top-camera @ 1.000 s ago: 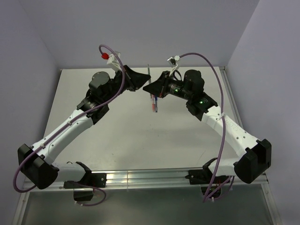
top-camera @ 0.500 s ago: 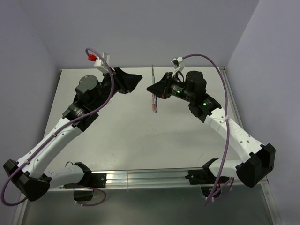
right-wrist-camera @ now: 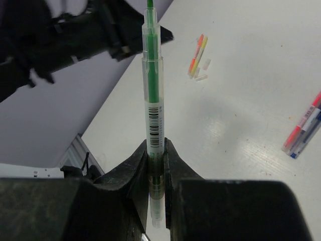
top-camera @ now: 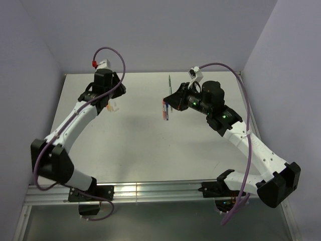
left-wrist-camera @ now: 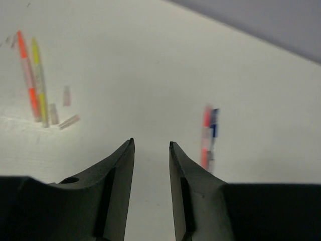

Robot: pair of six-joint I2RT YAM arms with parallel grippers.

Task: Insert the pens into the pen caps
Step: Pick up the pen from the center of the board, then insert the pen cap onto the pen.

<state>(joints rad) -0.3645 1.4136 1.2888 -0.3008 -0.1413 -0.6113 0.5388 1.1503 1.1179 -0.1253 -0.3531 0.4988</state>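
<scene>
Counter: pale, flat, carrying all loose items

Right arm: reaching in from the near right edge towards the middle of the counter

Left arm: bent in over the far left part of the counter

Right hand: fingers pressed in from both sides, clamped on the lower barrel of a green pen; seen in the top view at

Left hand: fingers apart by a narrow gap, nothing between them, hovering over bare counter; seen in the top view at

Green pen: clear barrel, barcode label just above the fingertips, standing straight out of the right hand; in the top view only a thin dark line

Red and blue pens: lying side by side and touching, blurred in the left wrist view, sharper in the right wrist view; in the top view just beside the right hand

Orange pen and yellow pen: side by side on the counter, well apart from the red and blue pens; plain in both wrist views, partly seen in the top view, just below the left hand

Pen caps: three short pale tubes, loose on the counter just beside the orange and yellow pair; colour hard to tell
</scene>
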